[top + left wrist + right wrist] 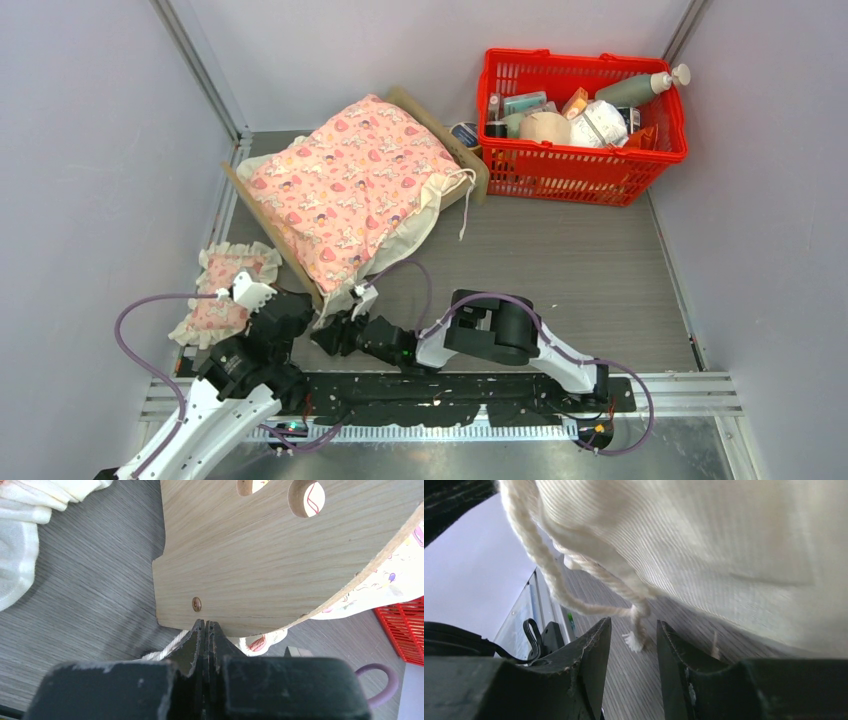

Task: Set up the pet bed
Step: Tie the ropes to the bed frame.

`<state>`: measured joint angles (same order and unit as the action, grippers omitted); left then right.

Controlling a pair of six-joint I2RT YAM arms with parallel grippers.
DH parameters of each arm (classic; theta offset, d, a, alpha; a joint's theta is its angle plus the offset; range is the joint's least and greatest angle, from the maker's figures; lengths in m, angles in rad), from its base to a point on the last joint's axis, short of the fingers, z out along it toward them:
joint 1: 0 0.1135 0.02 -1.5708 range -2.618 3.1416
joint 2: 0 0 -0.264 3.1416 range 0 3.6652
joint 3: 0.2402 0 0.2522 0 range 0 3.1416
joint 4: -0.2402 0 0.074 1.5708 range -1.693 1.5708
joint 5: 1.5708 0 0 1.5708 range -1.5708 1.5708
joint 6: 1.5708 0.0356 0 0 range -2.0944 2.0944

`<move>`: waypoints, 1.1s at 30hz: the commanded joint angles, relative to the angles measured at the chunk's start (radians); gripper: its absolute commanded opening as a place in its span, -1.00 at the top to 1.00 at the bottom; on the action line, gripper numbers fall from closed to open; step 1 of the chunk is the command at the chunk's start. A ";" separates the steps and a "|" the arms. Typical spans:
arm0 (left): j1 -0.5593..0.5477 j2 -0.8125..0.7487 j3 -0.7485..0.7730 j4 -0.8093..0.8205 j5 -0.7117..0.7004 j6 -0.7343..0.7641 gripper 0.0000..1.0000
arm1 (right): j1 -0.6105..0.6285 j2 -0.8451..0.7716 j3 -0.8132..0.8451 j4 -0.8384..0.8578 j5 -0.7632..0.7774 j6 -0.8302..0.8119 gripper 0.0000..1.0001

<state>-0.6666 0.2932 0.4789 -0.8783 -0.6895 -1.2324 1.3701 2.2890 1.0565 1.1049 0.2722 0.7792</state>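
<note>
Presently we list one pet bed [445,135], of light plywood with flat grained panels. It lies diagonally on the left half of the grey wood-grain table [560,270], and its near end panel is close to both arms. In the left wrist view that panel [260,555] shows two round cut holes and one brass screw head.

One blanket [350,185], pink and printed with a cream frill, covers the bed top and spills over its near right side. One twisted cream cord [574,600] with a frayed end hangs from it.

One small pink frilled pillow [225,295] lies on the table just left of the bed. One red plastic lattice basket [590,165], filled with bottles and packs, stands at the far right.

We count two arms, both reaching low toward the bed's near corner. The left gripper [206,625] has its fingers pressed together, their tips at the panel's lower edge. The right gripper [634,621] has its fingers spread, with the cord's end dangling loose between them under the cream cloth.
</note>
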 commanded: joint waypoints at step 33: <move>-0.001 0.021 0.152 -0.125 -0.458 0.158 1.00 | -0.003 -0.001 0.093 -0.075 -0.122 -0.134 0.90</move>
<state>-0.6666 0.3649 0.6453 -1.0000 -1.1110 -1.0630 1.3659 2.2868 1.1244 1.0370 0.1658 0.6739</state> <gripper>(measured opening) 0.011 0.067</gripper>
